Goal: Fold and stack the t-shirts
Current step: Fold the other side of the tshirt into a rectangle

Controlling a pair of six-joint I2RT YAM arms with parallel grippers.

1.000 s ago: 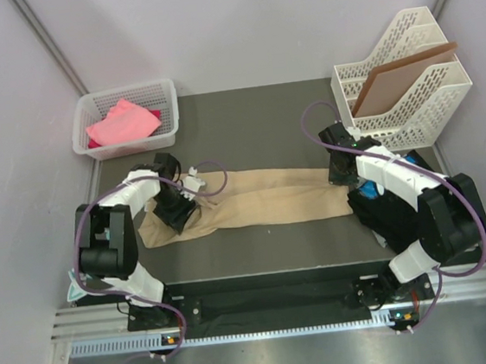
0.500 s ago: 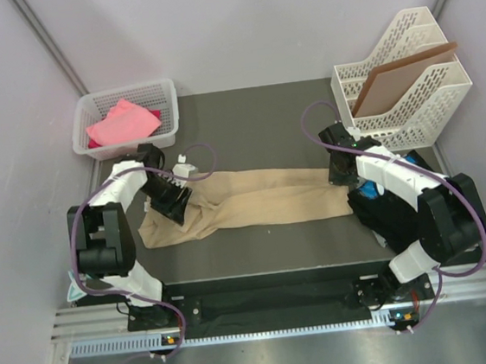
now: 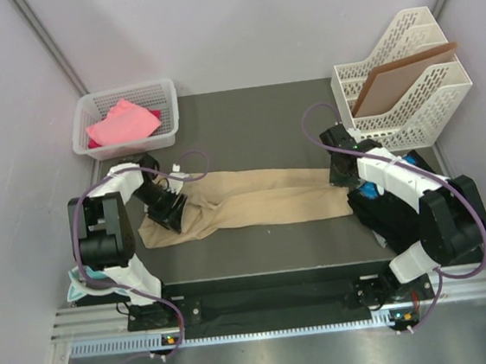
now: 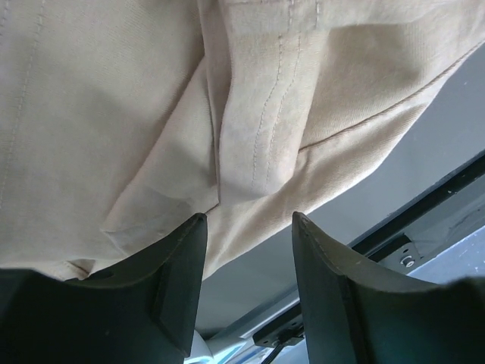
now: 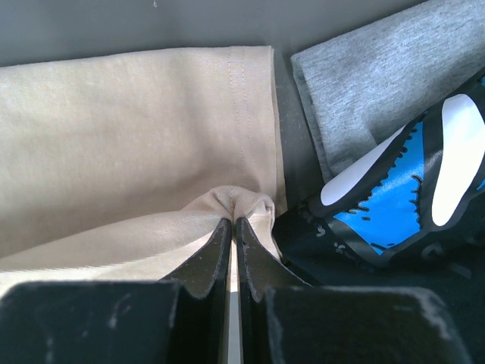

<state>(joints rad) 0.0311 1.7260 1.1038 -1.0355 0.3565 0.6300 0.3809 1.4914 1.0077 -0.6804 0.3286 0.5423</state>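
Rumpled tan t-shirt (image 3: 262,199) stretches across the dark worktop (image 3: 245,121), both ends partly hidden by arms. Left tool (image 4: 248,221) spread; right tool (image 5: 233,222) pinches its edge.

Shirt (image 3: 262,199) across table (image 3: 245,121) middle; shirt pile (image 5: 394,227) at its right end; basket (image 3: 169,111) back left, rack (image 3: 411,123) back right
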